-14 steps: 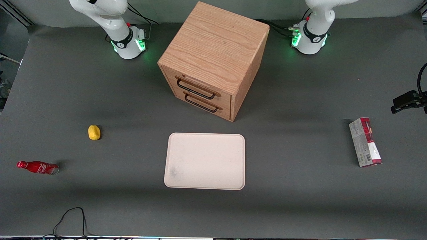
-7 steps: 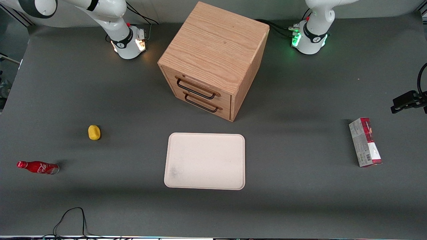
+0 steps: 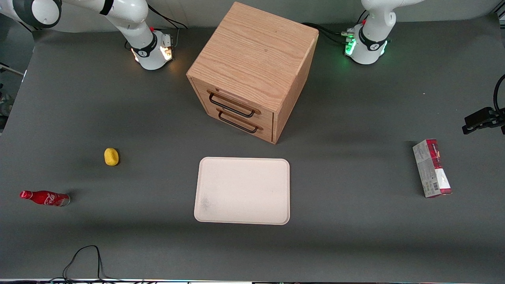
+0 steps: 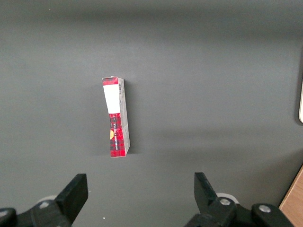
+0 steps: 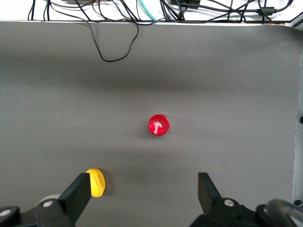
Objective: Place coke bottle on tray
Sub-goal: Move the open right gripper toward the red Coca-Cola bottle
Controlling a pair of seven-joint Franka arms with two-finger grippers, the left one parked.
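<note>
The coke bottle point(image 3: 44, 198), red with white script and a red cap, lies on its side on the grey table toward the working arm's end. In the right wrist view it shows as a small red round shape point(image 5: 158, 125). My right gripper point(image 5: 143, 184) is open and empty, high above the table and apart from the bottle. It is out of the front view. The cream tray point(image 3: 242, 191) lies flat in front of the wooden cabinet, empty, with a faint grey smudge.
A small yellow object point(image 3: 111, 156) lies farther from the front camera than the bottle; it sits by one finger in the right wrist view point(image 5: 96, 182). A wooden drawer cabinet point(image 3: 252, 71) stands mid-table. A red-and-grey carton point(image 3: 431, 167) lies toward the parked arm's end. A black cable point(image 3: 85, 256) loops at the front edge.
The working arm's upper link has swung into the front view's edge and its base light turned from green to white. The bottle and tray have not moved.
</note>
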